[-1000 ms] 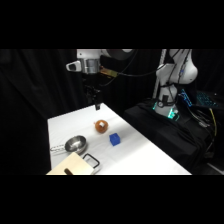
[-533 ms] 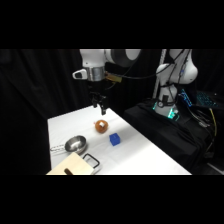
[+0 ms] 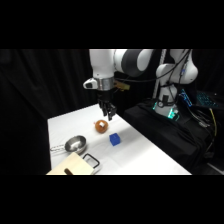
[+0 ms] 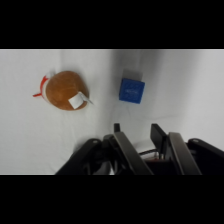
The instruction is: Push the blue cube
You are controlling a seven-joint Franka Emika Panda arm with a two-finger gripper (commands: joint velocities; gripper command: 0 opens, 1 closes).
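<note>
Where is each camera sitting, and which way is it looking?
Side view: stands beside the white table, looking across and down; shows the white arm and the gripper hanging above the table.
Wrist view: rides on the arm's wrist, looking down at the table past the gripper, whose black fingers stand apart at the bottom.
Both show the small bright-blue cube and the orange-brown ball, lying apart.
</note>
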